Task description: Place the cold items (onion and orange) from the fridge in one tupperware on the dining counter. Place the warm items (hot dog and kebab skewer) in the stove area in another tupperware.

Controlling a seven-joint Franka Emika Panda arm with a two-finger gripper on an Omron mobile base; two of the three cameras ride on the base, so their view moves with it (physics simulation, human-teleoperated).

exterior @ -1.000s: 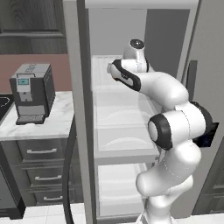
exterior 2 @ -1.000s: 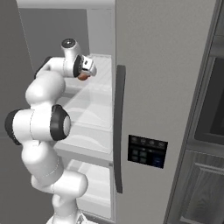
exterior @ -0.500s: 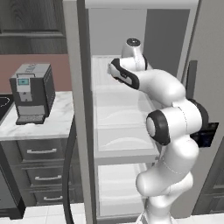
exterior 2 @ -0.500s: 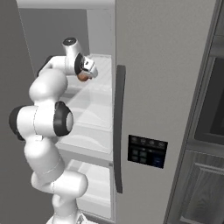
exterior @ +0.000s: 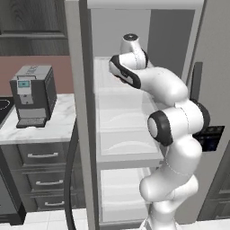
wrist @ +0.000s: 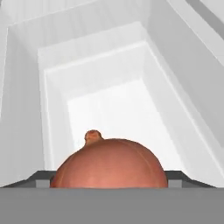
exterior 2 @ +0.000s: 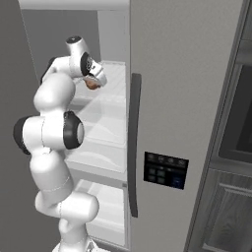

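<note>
White fridge shelves [wrist: 109, 109] stretch ahead of the end effector [exterior 2: 93, 82]; the onion [wrist: 109, 165] sits right between its tips, whether clamped I cannot tell; a coffee machine [exterior: 32, 96] stands on the tabletop [exterior: 45, 130] far left.

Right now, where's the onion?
On the fridge's upper shelf, right at the gripper. In the hand view the onion sits between the fingertips.

Smooth, faintly glossy reddish-brown onion [wrist: 109, 164] skin against the fridge [wrist: 109, 87] interior's matt white plastic
</note>
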